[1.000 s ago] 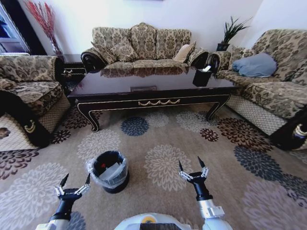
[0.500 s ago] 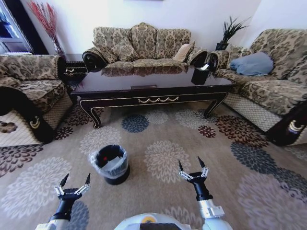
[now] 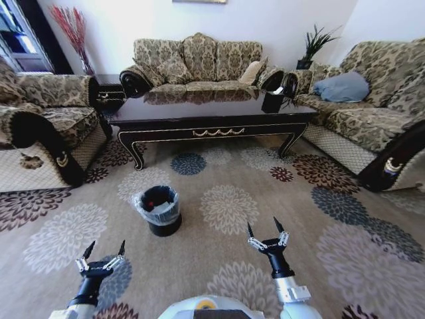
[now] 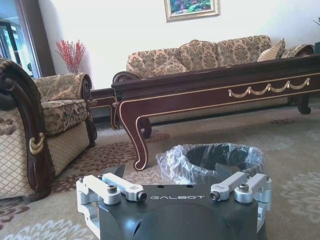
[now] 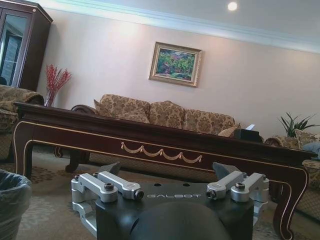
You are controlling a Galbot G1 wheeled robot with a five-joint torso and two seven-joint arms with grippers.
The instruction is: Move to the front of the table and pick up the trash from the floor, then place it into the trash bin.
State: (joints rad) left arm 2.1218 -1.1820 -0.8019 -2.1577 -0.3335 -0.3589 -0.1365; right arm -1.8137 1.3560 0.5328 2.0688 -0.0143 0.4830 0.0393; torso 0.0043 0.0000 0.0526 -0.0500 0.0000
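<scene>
Patterned carpet (image 3: 226, 206) with large floral medallions covers the floor of a sitting room, ringed by 3 damask sofas: 1 against the far wall (image 3: 199, 60), 1 at the robot's left (image 3: 46, 126) and 1 at its right (image 3: 372, 113). Between them stands the table (image 3: 206, 113), long and low, its glossy dark top mirroring the far sofa and its apron carrying a gold scroll ornament. A black square box (image 3: 272, 102) sits near the table's right end. A framed painting (image 5: 175, 64) hangs on the wall above the far sofa.

On the carpet in front of the table's left half stands the trash bin (image 3: 159, 209), round and black with a translucent liner bunched over its rim; something small and red shows inside it, too small to identify. No separate litter can be made out on the carpet.

Both arms reach forward low over the carpet at the near edge of the head view. The left gripper (image 3: 101, 254) hovers nearer the robot than the bin, well apart from it, fingers spread wide and holding nothing. The right gripper (image 3: 265, 231) hangs over a pale medallion, likewise spread and unladen.

Compared with 1 second ago, the whole view has shifted: table and bin sit farther off and more carpet shows, so the camera has moved, while both grippers keep their pose.
</scene>
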